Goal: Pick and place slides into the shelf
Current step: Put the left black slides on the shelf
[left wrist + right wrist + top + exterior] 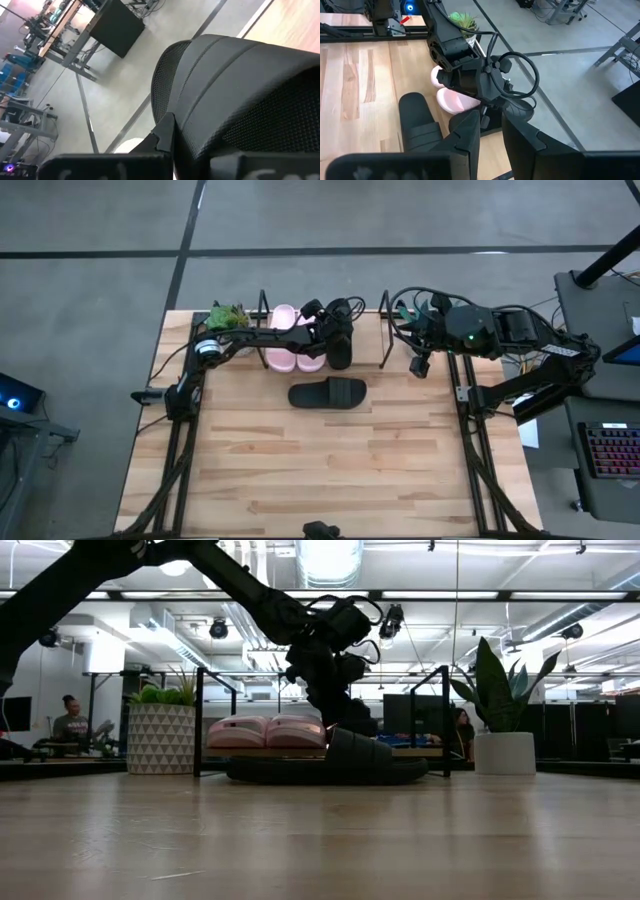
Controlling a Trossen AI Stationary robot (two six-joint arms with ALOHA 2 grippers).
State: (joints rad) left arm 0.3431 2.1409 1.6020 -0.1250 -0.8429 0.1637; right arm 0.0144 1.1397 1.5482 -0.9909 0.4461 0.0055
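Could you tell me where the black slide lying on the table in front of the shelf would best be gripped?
Probably across its wide strap, coming straight down from above: the black slide lies flat, sole down, apart from the shelf, so the raised strap is the one part fingers can close around.

pink slides (283,338): pair side by side in the shelf (385,330), top centre
black slide (340,340): in shelf beside them
other black slide (328,394): flat on tabletop, just below
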